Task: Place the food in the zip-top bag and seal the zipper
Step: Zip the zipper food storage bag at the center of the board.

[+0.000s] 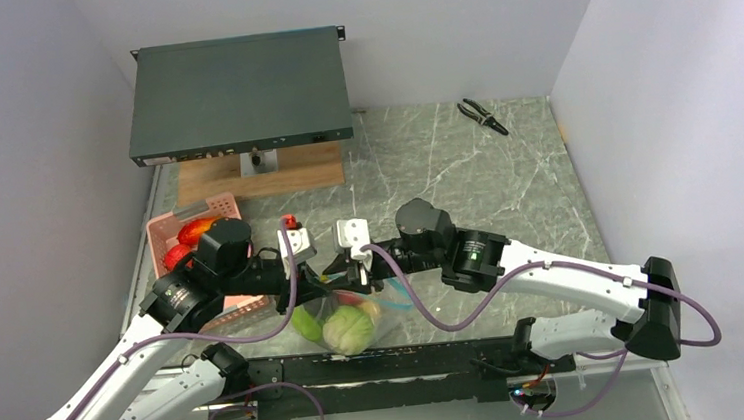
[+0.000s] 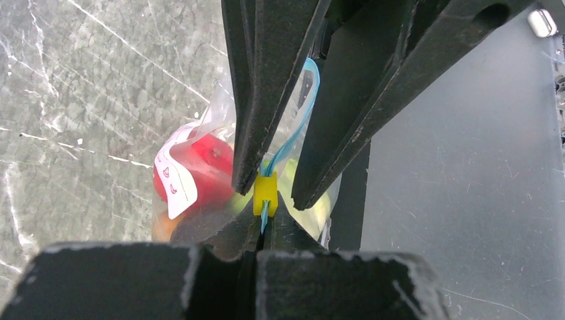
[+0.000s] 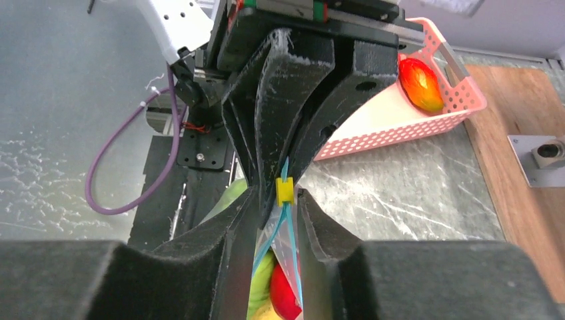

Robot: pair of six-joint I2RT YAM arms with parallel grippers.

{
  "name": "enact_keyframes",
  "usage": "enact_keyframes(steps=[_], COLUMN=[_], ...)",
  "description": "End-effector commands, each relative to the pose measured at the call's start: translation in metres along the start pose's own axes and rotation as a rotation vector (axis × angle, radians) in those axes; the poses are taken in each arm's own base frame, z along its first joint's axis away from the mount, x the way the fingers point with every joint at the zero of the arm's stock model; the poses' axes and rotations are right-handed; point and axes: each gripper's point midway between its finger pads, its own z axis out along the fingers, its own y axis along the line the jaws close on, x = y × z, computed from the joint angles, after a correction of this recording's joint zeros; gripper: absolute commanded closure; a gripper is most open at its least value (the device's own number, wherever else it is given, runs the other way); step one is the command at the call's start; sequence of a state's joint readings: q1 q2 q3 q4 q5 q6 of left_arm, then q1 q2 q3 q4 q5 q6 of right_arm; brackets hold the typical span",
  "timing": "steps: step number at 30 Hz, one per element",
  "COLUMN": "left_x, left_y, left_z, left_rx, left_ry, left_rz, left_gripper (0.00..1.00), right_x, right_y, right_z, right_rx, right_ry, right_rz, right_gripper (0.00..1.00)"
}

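The zip-top bag [image 1: 368, 311] hangs between my two grippers at the table's near edge. It holds food: a round green piece [image 1: 347, 329], a red one [image 2: 210, 157] and something yellow. My left gripper [image 2: 266, 223] is shut on the teal zipper [image 2: 301, 110], right beside a yellow slider [image 2: 265, 193]. My right gripper [image 3: 278, 213] faces it tip to tip. Its jaws stand slightly apart on either side of the zipper [image 3: 288, 230], just behind the slider [image 3: 284, 190]. The bag [image 3: 288, 250] hangs below, with red [image 3: 285, 293] and green food showing.
A pink slotted basket [image 1: 162, 230] at the left holds red-orange fruit [image 3: 420, 83]. A dark flat box [image 1: 238, 90] sits on a wooden stand at the back. Pliers [image 1: 482, 116] lie at the back right. A black rail [image 1: 400, 363] runs along the near edge.
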State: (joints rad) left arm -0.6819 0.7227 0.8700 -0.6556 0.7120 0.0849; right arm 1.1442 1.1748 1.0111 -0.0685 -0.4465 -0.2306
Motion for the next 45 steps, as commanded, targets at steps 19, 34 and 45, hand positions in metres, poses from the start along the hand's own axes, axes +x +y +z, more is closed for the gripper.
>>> enact_keyframes(steps=[19,34,45], left_x=[-0.013,-0.034,-0.035], left_y=[0.004,0.012,0.058], left_z=[-0.005,-0.039,-0.095], left_rx=[-0.052,-0.252,-0.668], left_ry=[-0.097,-0.346,-0.312], left_rz=[0.072,0.208,0.148], left_gripper=[1.0,1.0,1.0], right_x=[-0.009,0.017,0.041], right_y=[-0.003,0.006,-0.002], right_z=[0.0,-0.027,-0.052], right_rx=[0.012,0.033,0.14], right_ry=[-0.018,0.035,0.087], right_rz=[0.007,0.094,0.104], right_gripper=[1.0,1.0,1.0])
